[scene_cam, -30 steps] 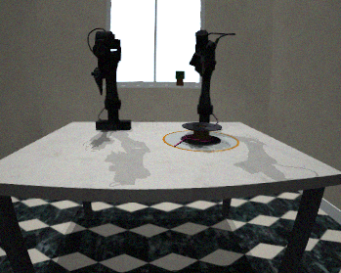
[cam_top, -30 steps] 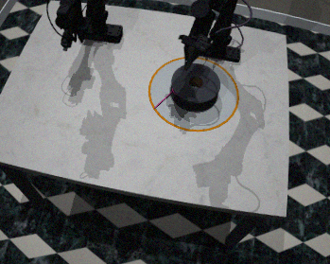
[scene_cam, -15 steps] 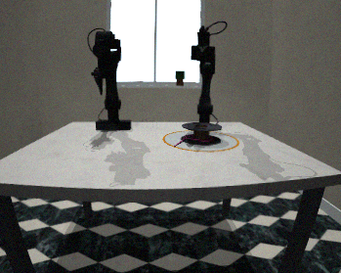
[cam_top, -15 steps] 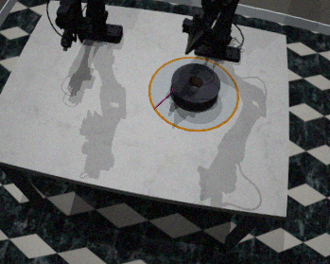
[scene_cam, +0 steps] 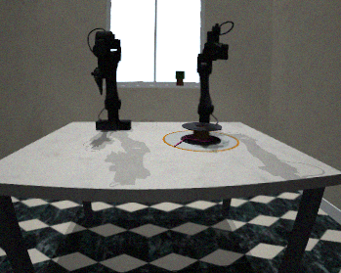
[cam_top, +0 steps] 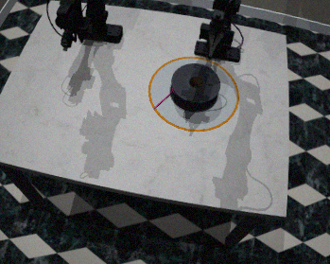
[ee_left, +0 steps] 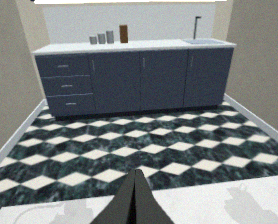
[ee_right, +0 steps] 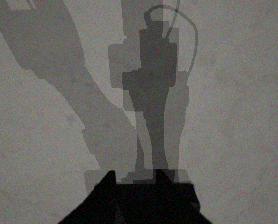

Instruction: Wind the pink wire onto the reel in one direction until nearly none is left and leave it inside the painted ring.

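Note:
The dark reel (cam_top: 184,75) (scene_cam: 201,126) lies flat inside the orange painted ring (cam_top: 198,131) (scene_cam: 163,139). A short, straight length of pink wire (cam_top: 164,99) (scene_cam: 179,143) runs out from between the flanges, and its outer end is at the ring's line. Some pink shows low between the flanges in the exterior view. My left gripper (ee_left: 136,177) (cam_top: 210,56) is shut and empty, raised behind the reel, away from the wire. My right gripper (ee_right: 135,178) (scene_cam: 100,93) (cam_top: 65,47) is slightly open and empty, pointing down above the table, far from the reel.
The pale table (cam_top: 145,167) (scene_cam: 62,169) carries broad arm shadows. The bases of both arms stand along its back edge. The left wrist view looks across the tiled floor (ee_left: 125,151) to blue cabinets (ee_left: 115,80). The right wrist view shows tabletop and shadows.

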Controlling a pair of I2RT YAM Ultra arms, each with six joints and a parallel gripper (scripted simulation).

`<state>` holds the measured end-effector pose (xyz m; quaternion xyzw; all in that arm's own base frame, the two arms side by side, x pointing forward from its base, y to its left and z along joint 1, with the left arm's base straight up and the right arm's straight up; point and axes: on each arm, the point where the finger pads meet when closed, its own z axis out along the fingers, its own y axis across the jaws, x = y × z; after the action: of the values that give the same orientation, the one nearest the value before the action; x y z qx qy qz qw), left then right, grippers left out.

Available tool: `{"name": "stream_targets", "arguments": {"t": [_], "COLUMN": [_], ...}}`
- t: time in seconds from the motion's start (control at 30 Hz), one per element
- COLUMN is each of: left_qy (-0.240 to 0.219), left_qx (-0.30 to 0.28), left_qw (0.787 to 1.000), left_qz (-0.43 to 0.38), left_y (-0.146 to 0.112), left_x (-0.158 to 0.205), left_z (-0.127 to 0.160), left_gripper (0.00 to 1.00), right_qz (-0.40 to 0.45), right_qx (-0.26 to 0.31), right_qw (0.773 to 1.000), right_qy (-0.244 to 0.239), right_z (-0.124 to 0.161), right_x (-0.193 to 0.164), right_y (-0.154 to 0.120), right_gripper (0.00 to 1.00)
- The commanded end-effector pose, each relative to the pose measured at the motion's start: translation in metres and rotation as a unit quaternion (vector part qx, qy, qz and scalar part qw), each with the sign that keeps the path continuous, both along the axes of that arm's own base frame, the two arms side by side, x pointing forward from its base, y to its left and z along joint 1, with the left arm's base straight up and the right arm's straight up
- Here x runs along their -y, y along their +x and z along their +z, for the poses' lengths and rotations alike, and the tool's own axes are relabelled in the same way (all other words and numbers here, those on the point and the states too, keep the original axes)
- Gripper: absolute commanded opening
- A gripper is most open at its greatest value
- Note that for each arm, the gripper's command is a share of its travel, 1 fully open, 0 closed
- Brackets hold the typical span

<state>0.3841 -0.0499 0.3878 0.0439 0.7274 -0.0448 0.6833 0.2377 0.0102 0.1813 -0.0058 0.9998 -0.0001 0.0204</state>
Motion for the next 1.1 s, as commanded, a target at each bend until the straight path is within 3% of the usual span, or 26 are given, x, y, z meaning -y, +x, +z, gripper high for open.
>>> {"name": "stream_targets", "arguments": {"t": [0.0,0.2,0.4,0.47,0.67,0.8,0.93,1.07], "left_qy": [0.001,0.006,0.012,0.012,0.017,0.019,0.020,0.020], "left_qx": [0.031,0.031,0.029,0.029,0.026,0.024,0.024,0.024], "left_qw": [0.998,0.971,0.909,0.909,0.813,0.758,0.732,0.726], "left_qz": [0.058,0.238,0.417,0.417,0.581,0.652,0.681,0.687], "left_y": [-0.003,-0.027,-0.102,-0.102,-0.217,-0.281,-0.310,-0.316], "left_x": [-0.047,-0.183,-0.306,-0.306,-0.393,-0.417,-0.424,-0.425], "left_z": [0.019,0.019,0.019,0.019,0.019,0.019,0.019,0.019], "left_gripper": [0.00,0.00,0.00,0.00,0.00,0.00,0.00,0.00], "right_qz": [-0.004,-0.004,-0.004,-0.004,-0.004,-0.004,-0.004,-0.004], "right_qx": [0.017,0.017,0.017,0.017,0.017,0.017,0.017,0.017], "right_qw": [1.000,1.000,1.000,1.000,1.000,1.000,1.000,1.000], "right_qy": [0.002,0.002,0.002,0.002,0.002,0.002,0.002,0.002], "right_z": [0.009,0.009,0.009,0.009,0.009,0.009,0.009,0.009], "right_x": [0.000,0.000,0.000,0.000,0.000,0.000,0.000,0.000], "right_y": [-0.004,-0.004,-0.004,-0.004,-0.004,-0.004,-0.004,-0.004], "right_gripper": [0.25,0.25,0.25,0.25,0.25,0.25,0.25,0.25]}}
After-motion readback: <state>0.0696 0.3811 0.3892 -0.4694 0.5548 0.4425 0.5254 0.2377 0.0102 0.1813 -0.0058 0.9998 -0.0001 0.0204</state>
